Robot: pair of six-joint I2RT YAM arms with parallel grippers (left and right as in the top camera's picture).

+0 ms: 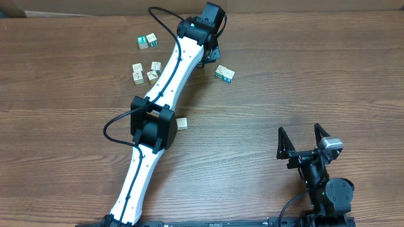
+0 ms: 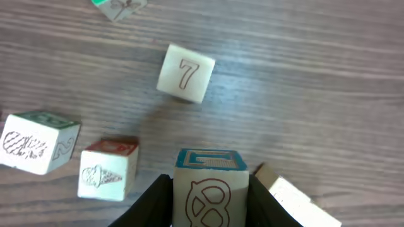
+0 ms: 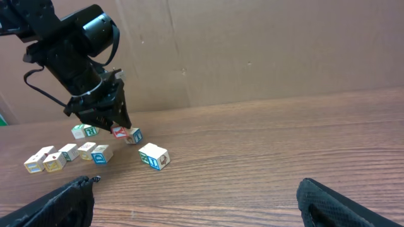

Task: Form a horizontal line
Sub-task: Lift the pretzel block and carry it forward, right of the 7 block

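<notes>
A pale wooden cube with a pretzel picture and a blue top (image 2: 210,189) is held above the table between the black fingers (image 2: 154,205) of my left gripper (image 2: 210,184), which press on both its sides. In the overhead view that gripper (image 1: 213,53) is at the far middle of the table and covers the cube. Scattered around it are a "7" cube (image 2: 185,72), an ice-cream cube (image 2: 108,171) and a green-topped cube (image 2: 38,142). No horizontal line is in view. My right gripper (image 1: 303,135) hovers open and empty near the front right.
A loose cluster of pale cubes (image 1: 145,72) lies left of the left arm, with green-faced cubes (image 1: 148,41) beyond it. A pair of cubes (image 1: 225,74) lies right of the left gripper, and a single cube (image 1: 182,123) beside the arm's elbow. A cardboard wall (image 3: 252,50) stands behind the table.
</notes>
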